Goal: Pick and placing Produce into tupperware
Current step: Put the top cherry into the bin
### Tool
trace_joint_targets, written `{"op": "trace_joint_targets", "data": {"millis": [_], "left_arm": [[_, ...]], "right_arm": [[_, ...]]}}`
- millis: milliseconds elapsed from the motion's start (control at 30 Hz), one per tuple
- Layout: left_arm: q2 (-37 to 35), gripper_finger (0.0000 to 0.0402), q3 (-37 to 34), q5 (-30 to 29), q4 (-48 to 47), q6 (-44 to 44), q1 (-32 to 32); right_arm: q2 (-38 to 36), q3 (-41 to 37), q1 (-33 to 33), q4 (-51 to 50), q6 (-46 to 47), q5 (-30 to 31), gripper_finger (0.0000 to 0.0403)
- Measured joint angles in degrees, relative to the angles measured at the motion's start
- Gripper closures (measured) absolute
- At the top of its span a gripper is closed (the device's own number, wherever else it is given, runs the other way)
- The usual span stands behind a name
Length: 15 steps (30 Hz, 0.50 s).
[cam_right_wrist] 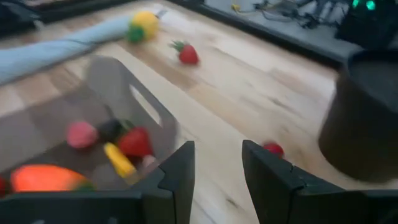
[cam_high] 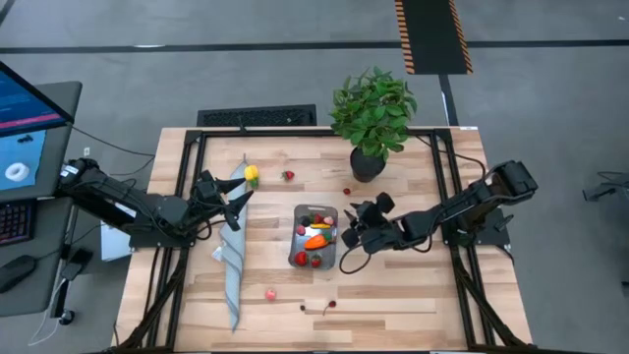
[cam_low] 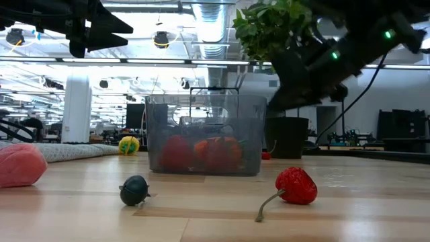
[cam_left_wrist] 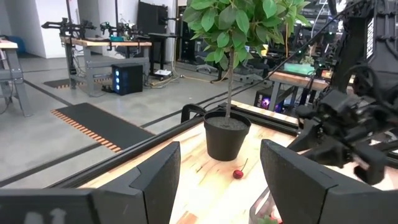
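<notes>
Starting at your left, the left pincer (cam_high: 232, 205) hovers over the top end of the long grey cloth (cam_high: 233, 258), its fingers parted and holding nothing; it looks parked there to stay out of the working zone while keeping the yellow piece (cam_high: 252, 174) and the nearby strawberry (cam_high: 288, 176) within easy reach. You can see from its wrist view that it faces across the counter (cam_high: 413, 295) toward the potted plant (cam_high: 372, 116).

In the middle sits the tupperware (cam_high: 314, 237), upright and open, already carrying the orange carrot (cam_high: 315, 242) and several red pieces, so part of the job appears done. Loose produce lies in front of it: a pink piece (cam_high: 270, 294), a dark berry (cam_low: 134, 190) and a stemmed red pepper.

To your right, the right pincer (cam_high: 351, 232) is just beside the container's edge, fingers narrowly apart and empty in its wrist view. That placement suggests it is between a drop and the next pick; the small red piece (cam_high: 346, 192) near the plant pot is probably its closest candidate.
</notes>
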Motion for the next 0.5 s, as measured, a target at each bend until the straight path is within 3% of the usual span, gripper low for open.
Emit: {"op": "trace_joint_targets", "data": {"millis": [167, 500], "left_arm": [[0.0, 0.0190, 0.0, 0.0, 0.0, 0.0, 0.0], [0.0, 0.0190, 0.0, 0.0, 0.0, 0.0, 0.0]], "right_arm": [[0.0, -4.7, 0.0, 1.4, 5.5, 0.0, 0.0246], [-0.1, -14.4, -0.3, 15.4, 7.1, -1.0, 0.0250]]}}
